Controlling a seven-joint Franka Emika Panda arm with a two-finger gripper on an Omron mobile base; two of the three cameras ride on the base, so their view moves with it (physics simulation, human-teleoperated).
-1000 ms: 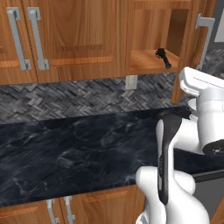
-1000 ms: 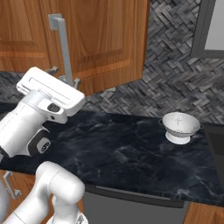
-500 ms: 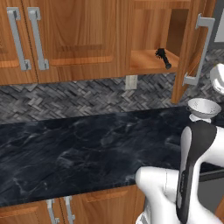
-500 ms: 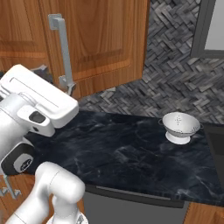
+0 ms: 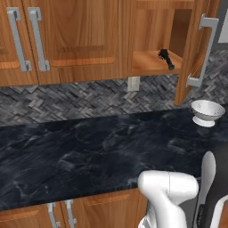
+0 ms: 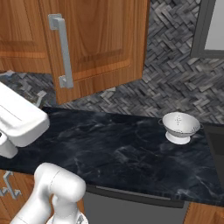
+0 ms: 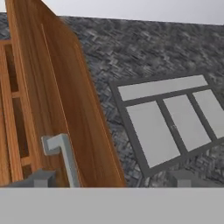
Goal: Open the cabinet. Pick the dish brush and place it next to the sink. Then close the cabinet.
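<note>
Left base view shows the white arm low at the bottom right, folded down below the bench (image 5: 89,151) edge, its elbow bulking in front of the lower cupboards. Hand view looks along the claw (image 7: 111,178) at the open door of the cabinet (image 7: 57,100); the two grey fingertips (image 7: 41,178) stand well apart with nothing between them, so the claw is released, with the door's silver bar handle (image 7: 65,159) just beside the left tip (whether it touches cannot be told).

Compared with half a second ago, the arm has dropped out of the upper right of the left base view, uncovering the white colander (image 5: 207,112) on the bench, and the big white link in the right base view has sunk lower at the left edge. The cabinet door stands as wide as it did.

The dish brush (image 5: 166,58) lies on the wooden shelf (image 5: 149,62) inside the open cabinet, small and black, bristly round head toward the back, thin handle pointing to the front right. In the right base view the colander (image 6: 179,127) sits on the dark marbled bench near the right side, below the herringbone tiles.
</note>
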